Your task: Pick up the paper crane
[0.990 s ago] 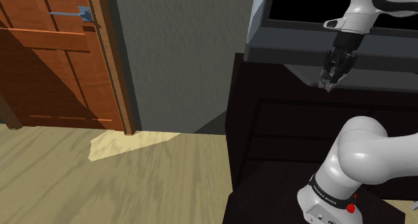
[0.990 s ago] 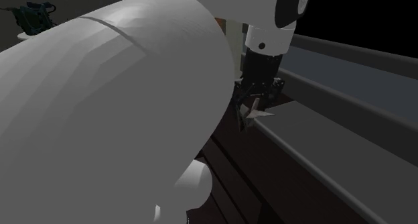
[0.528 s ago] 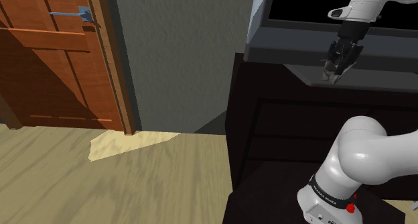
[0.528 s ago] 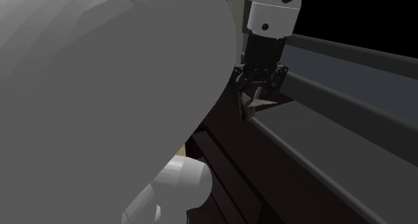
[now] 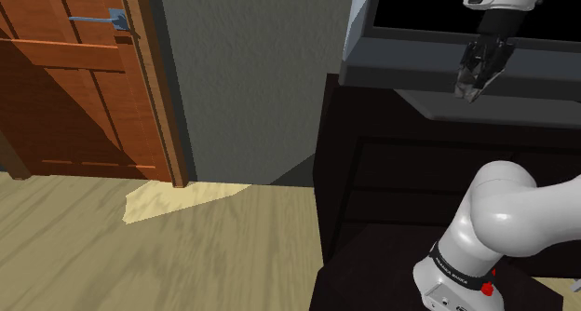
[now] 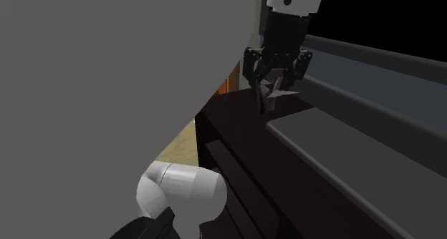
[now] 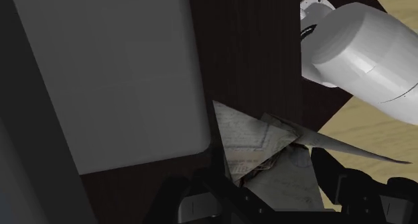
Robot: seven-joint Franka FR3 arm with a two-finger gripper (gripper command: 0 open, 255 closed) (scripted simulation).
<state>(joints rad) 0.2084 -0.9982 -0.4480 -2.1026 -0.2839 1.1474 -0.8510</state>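
The paper crane (image 7: 265, 153) is a folded grey-white sheet with faint print and pointed wings. It sits clasped between the black fingers (image 7: 193, 197) of my gripper (image 7: 268, 186), which is shut on it. In the second exterior view the crane (image 6: 279, 95) hangs from the gripper (image 6: 270, 96), clear of the grey slab (image 6: 337, 141) below it. From the shoulder view the gripper (image 5: 470, 87) points down, in the air in front of the screen's lower frame, above the grey base (image 5: 424, 101).
A dark cabinet (image 5: 372, 174) carries a large black screen (image 5: 419, 6) on the grey base. My own white arm (image 7: 358, 51) crosses beside the cabinet. A brown wooden door (image 5: 74, 86) and pale wood floor (image 5: 140, 253) lie at the shoulder view's left.
The gripper has risen with the crane in it, moving up and slightly right in the shoulder view, away from the grey base. The fingers have stayed shut.
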